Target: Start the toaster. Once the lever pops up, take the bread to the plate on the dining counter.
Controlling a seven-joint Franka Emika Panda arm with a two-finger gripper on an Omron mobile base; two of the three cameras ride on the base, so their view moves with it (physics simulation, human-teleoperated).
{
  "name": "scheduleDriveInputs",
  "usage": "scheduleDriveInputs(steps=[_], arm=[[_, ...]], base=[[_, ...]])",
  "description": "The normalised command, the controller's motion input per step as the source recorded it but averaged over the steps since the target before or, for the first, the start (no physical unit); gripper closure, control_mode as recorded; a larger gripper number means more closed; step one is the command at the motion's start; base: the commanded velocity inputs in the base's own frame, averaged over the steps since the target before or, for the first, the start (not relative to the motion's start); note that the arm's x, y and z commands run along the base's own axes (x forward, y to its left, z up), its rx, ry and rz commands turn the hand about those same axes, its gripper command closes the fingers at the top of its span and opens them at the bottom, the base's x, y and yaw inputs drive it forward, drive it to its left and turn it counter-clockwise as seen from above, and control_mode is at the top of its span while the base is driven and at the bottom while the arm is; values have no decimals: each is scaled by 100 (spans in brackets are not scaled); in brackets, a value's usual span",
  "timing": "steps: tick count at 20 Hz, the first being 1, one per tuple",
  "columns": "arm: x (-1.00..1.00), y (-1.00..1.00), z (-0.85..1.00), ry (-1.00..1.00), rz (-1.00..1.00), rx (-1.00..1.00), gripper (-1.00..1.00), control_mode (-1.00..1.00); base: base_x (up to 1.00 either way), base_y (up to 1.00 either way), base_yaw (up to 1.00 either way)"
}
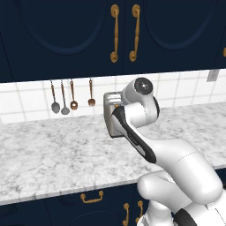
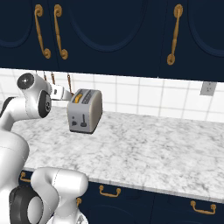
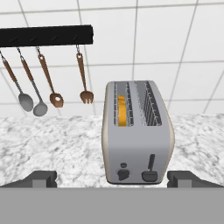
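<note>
A: Toaster (image 3: 138,131) — one unit, silver-grey, two slots, standing on the marble worktop (image 3: 52,144) near the tiled wall. End face toward the hand: dark knob on the left, lever (image 3: 150,168) on the right, low in its slot.

B: Bread?

A: One slice (image 3: 122,110), golden-orange, upright in the left slot. Right slot empty, wire guides visible.

B: Gripper state?

A: Gripper (image 3: 111,179) fully spread, holding nothing. Its two dark tips sit wide apart at the bottom of the hand view, flanking the toaster's end face, not touching it. From the right base camera the hand (image 2: 59,92) is level with the toaster's top, just to the left of it.

B: Risks?

A: My judgement: the lever is small and sits off-centre on the end face. A press landing on the knob instead turns the dial and starts nothing. A push that comes in sideways, not straight down, could slide the light toaster along the smooth stone. Later, the slice is thin and sunk in its slot; jaws closing on the slot walls would miss it.

B: Other counts?

A: Four utensils (image 3: 43,87) hanging from one black rail (image 3: 46,35): two grey spoons, one brown spoon, one brown fork. One wall outlet (image 2: 207,88) to the right. Navy cabinets (image 2: 113,26) above, brass handles.
</note>
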Motion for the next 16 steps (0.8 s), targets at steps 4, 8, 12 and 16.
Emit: scheduleDriveInputs(steps=[4, 8, 12, 16], arm=[[0, 0, 0, 0, 0, 0, -100, -100], [0, 0, 0, 0, 0, 0, -100, -100], [0, 0, 0, 0, 0, 0, -100, -100], [0, 0, 0, 0, 0, 0, -100, -100]], base=[[0, 0, 0], [0, 0, 0], [0, 0, 0], [0, 0, 0]])
